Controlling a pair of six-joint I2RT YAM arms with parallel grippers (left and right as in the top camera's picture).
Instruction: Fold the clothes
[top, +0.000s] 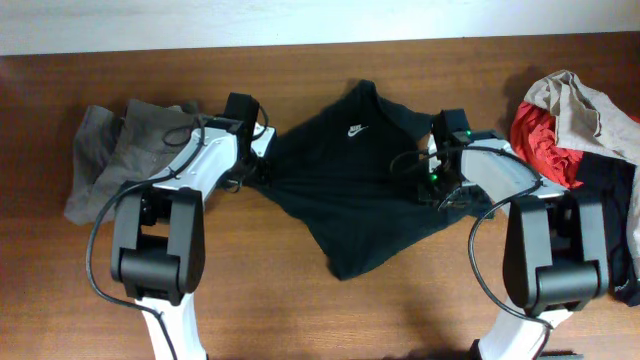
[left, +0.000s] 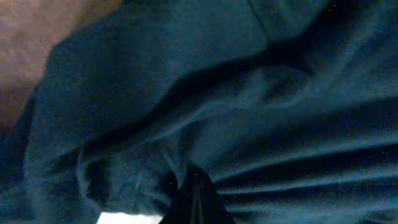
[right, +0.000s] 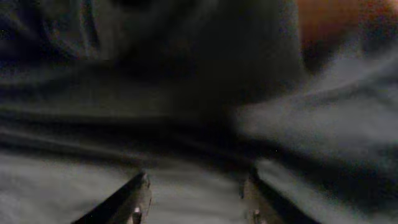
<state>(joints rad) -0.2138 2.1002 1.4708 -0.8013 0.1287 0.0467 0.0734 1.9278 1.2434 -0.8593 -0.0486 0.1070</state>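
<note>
From overhead only, shows white logo (top: 354, 129) on black T-shirt (top: 350, 200). Up close, shows left gripper (left: 194, 190) clamped on its bunched fabric, right gripper (right: 194, 196) parted over cloth.

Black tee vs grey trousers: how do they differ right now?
The black T-shirt lies mid-table, spread out; the grey trousers sit loosely folded at the left. The T-shirt carries a white logo; the trousers look plain. The left gripper is shut on the T-shirt; no gripper holds the trousers. Only the T-shirt is unfolded.
</note>
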